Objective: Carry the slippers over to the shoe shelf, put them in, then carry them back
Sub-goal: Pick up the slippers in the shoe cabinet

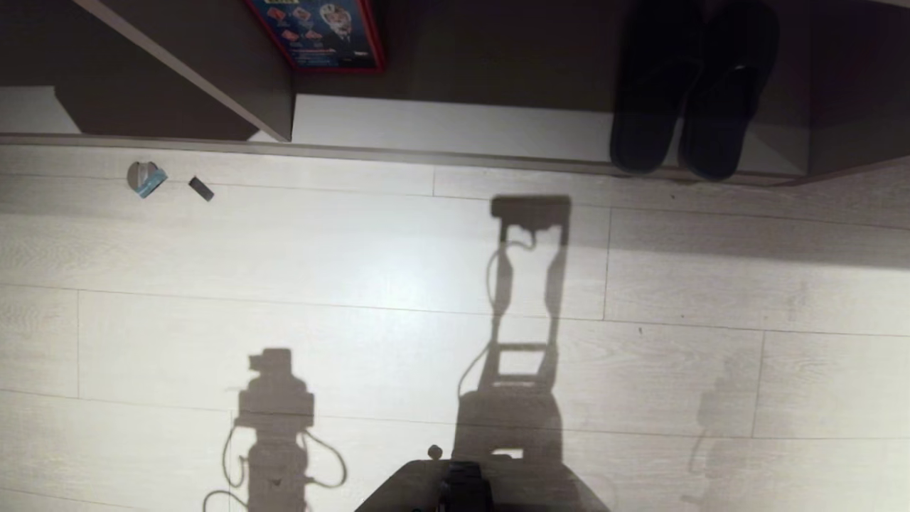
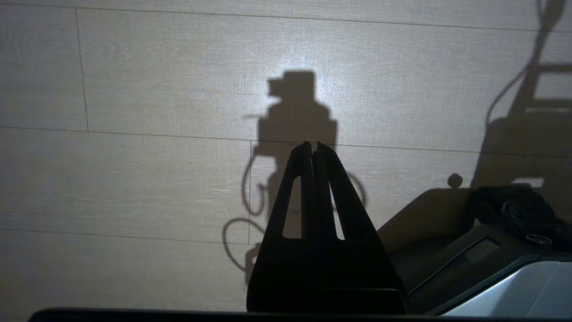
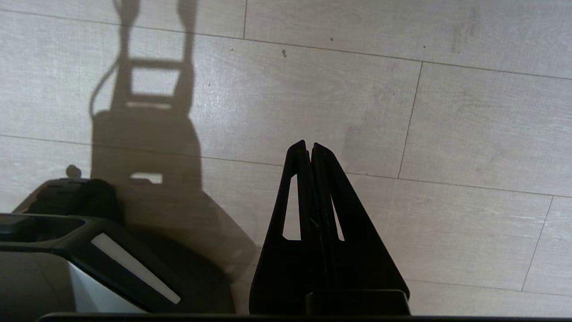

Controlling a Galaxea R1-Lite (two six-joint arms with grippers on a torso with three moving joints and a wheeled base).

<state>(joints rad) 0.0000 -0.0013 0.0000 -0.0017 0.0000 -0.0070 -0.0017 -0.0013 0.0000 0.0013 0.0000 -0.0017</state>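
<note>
Slippers [image 1: 693,92], apparently two, inside shoe shelf [image 1: 455,128].

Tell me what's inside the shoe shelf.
The shoe shelf holds the slippers side by side on its pale base board, their ends at the front edge. A red-bordered box sits further left, beside the divider panel. The shadowed back is hidden.

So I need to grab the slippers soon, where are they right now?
In the head view the slippers sit side by side at the upper right, on the shoe shelf's pale base board, heels overhanging its front edge above the floor.
</note>
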